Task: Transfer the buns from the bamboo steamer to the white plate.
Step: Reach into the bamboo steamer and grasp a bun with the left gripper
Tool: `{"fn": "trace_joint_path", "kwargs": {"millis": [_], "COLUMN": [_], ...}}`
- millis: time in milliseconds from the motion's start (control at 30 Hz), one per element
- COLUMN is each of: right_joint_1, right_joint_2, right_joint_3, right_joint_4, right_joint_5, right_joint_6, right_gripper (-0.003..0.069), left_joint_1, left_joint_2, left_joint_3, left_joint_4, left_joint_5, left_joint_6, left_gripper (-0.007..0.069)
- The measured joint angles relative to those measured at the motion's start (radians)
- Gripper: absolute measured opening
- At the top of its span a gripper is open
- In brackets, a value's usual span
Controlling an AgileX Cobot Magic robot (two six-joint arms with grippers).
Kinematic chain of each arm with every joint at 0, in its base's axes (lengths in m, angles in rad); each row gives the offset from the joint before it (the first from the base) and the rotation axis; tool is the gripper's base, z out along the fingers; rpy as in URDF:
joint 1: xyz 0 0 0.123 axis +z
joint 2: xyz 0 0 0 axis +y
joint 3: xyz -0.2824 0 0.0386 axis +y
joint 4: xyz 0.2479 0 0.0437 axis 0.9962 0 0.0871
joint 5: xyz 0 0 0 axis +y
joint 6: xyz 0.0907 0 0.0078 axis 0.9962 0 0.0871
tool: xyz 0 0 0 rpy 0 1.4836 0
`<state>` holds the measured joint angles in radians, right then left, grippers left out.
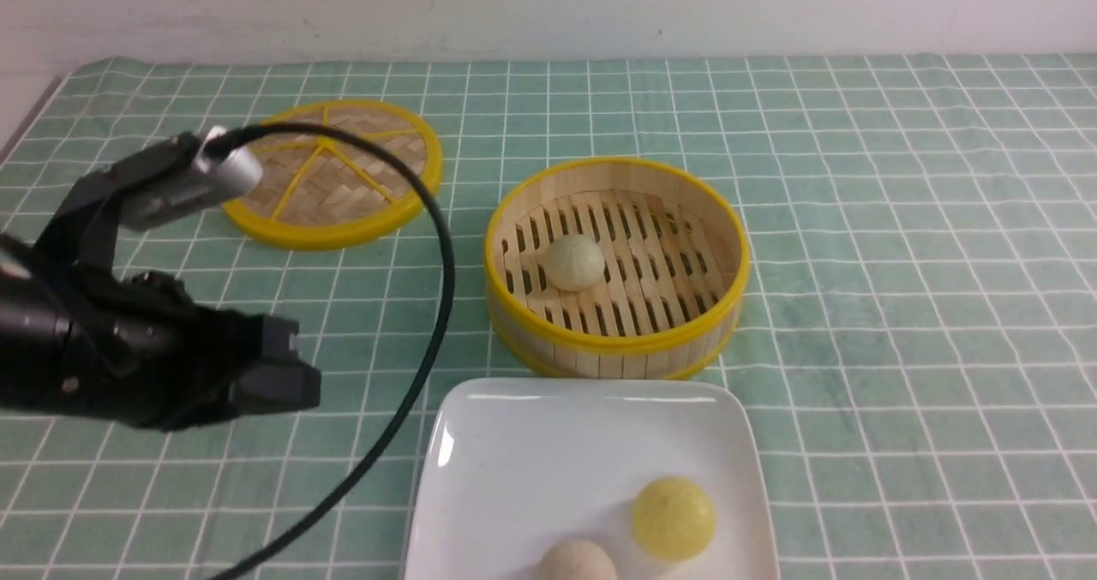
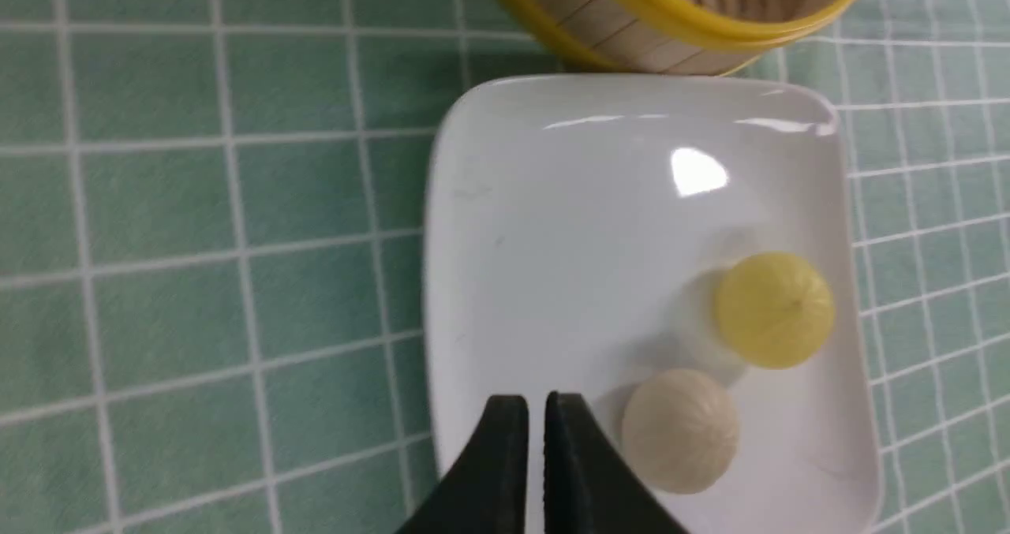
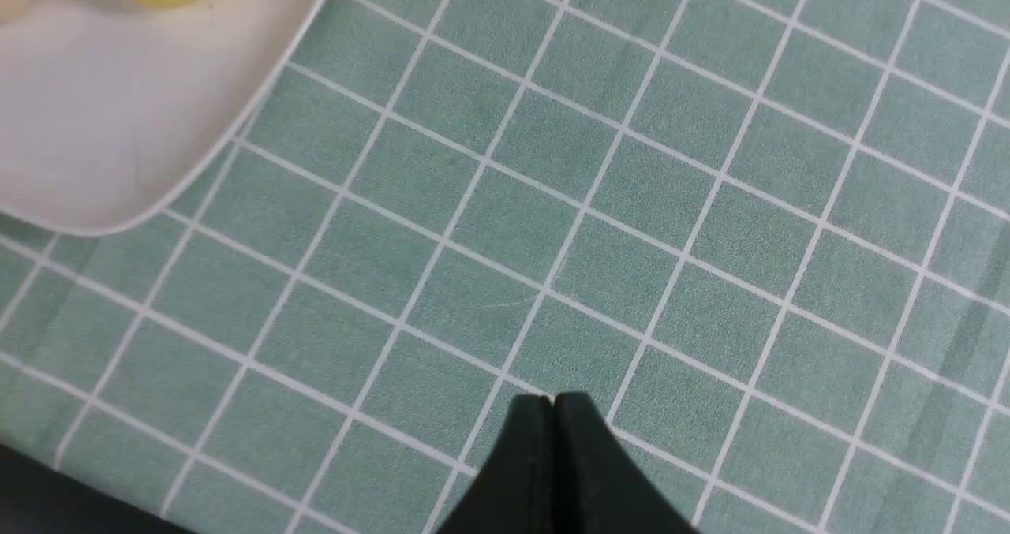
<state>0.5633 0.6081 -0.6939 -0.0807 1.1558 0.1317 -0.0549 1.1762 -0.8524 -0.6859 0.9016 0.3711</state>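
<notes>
front view: a pale cream bun point(image 1: 575, 262) sits in the bamboo steamer point(image 1: 613, 346); yellow point(image 1: 674, 518) and beige point(image 1: 578, 563) buns rest on the white plate point(image 1: 514, 469).

left wrist view: the left end effector point(image 2: 536, 398), slightly parted and empty, hangs near the beige bun.

right wrist view: the right end effector point(image 3: 549, 400), closed, empty, is well apart from the yellow bun.

bare gridded tabletop point(image 1: 926, 289) right of plate point(image 1: 531, 469), black cable point(image 1: 445, 280) arching left

Left arm point(image 1: 146, 349): matte black, blocky, with rounded joint housings and a pale, rounded end cap. Cable point(image 1: 441, 306): one, thick, black, looping. Left hand point(image 2: 525, 471): black, two tapering fingers. Right hand point(image 3: 551, 471): likewise black, fingers tapered to narrow tips. Finish was plain.
</notes>
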Motion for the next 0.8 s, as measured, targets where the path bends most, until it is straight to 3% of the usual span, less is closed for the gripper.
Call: {"fn": "trace_joint_path", "kwargs": {"millis": [100, 233, 433, 633, 800], "right_joint_1": [0.000, 0.000, 0.000, 0.000, 0.000], "right_joint_2": [-0.109, -0.223, -0.292, -0.297, -0.297], "right_joint_3": [0.115, 0.190, 0.194, 0.195, 0.225], "right_joint_4": [-0.024, -0.036, -0.058, -0.061, -0.062], "right_joint_5": [-0.076, -0.143, -0.202, -0.203, -0.221], "right_joint_6": [0.000, 0.000, 0.000, 0.000, 0.000], "right_gripper": [-0.0014, -0.0013, -0.0008, -0.0006, -0.0001], "left_joint_1": [-0.044, -0.180, -0.337, -0.437, -0.484], "left_joint_2": [0.111, 0.269, 0.487, 0.669, 0.799], "left_joint_3": [-0.112, -0.259, -0.471, -0.700, -0.876], "left_joint_4": [-0.025, -0.026, 0.068, 0.284, 0.448], "left_joint_5": [0.031, 0.032, -0.037, -0.064, -0.064], "left_joint_6": [0.013, -0.006, -0.176, -0.339, -0.389], "left_gripper": [0.0011, 0.0001, 0.0007, 0.0113, 0.0306]}}
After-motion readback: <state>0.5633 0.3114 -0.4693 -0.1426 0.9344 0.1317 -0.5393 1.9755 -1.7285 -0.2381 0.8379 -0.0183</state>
